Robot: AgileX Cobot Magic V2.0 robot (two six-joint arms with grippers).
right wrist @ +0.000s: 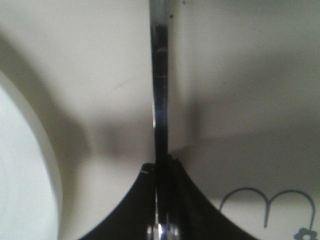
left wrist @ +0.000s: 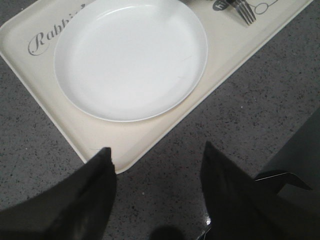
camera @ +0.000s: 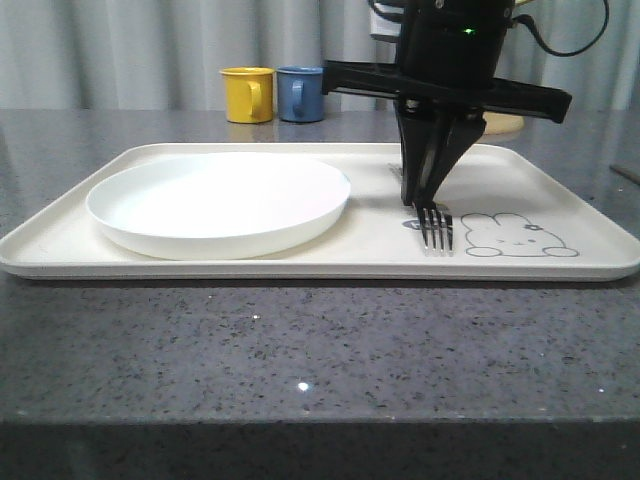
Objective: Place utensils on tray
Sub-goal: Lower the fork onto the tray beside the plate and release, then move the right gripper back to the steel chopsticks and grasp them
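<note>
A silver fork [camera: 435,230] is low over the cream tray [camera: 560,268], its tines pointing at the front rim, just left of the rabbit drawing. My right gripper [camera: 425,195] is shut on its handle from above. In the right wrist view the handle [right wrist: 160,100] runs straight out from the closed right gripper [right wrist: 162,167] over the tray [right wrist: 240,65]. The white plate [camera: 220,200] lies on the tray's left half. My left gripper [left wrist: 156,148] hangs open and empty over the bare table, off the tray's corner [left wrist: 90,142], with the plate [left wrist: 131,57] and fork tines [left wrist: 244,11] beyond.
A yellow mug [camera: 248,94] and a blue mug [camera: 301,93] stand on the grey speckled table [camera: 300,370] behind the tray. A pale object [camera: 505,125] sits behind the right arm. The table's front edge lies beside the left gripper.
</note>
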